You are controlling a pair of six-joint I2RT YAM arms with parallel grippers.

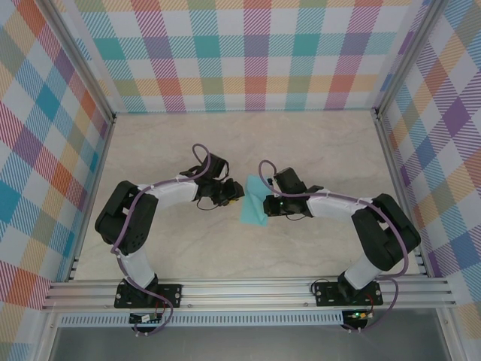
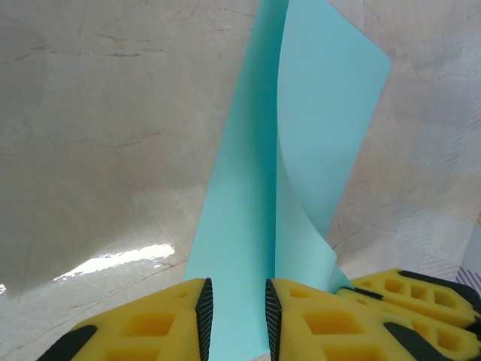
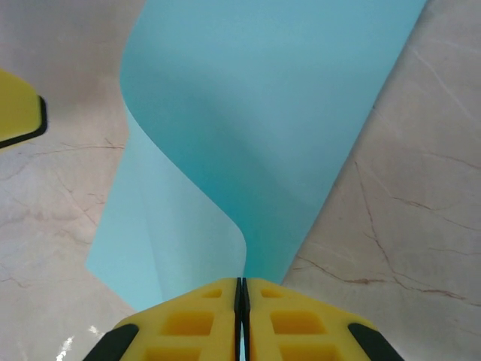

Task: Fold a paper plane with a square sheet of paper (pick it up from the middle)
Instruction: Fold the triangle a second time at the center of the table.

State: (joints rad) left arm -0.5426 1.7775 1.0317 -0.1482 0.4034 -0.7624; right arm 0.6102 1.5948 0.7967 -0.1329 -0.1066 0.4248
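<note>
Over the middle of the table, between both arms: the square sheet of paper, lifted and curled in a loose bend. At the right gripper, pads pressed together, pinching the sheet's near edge. At the left gripper, fingers narrowly parted, sheet's edge running into the gap; contact with the pads unclear.

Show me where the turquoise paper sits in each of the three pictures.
Top external: the square sheet of paper, small, at the middle of the picture.
Left wrist: curled, rising from bottom centre to the top edge.
Right wrist: broad, from bottom centre to the top edge.
Shared landmark: the beige marbled table.
</note>
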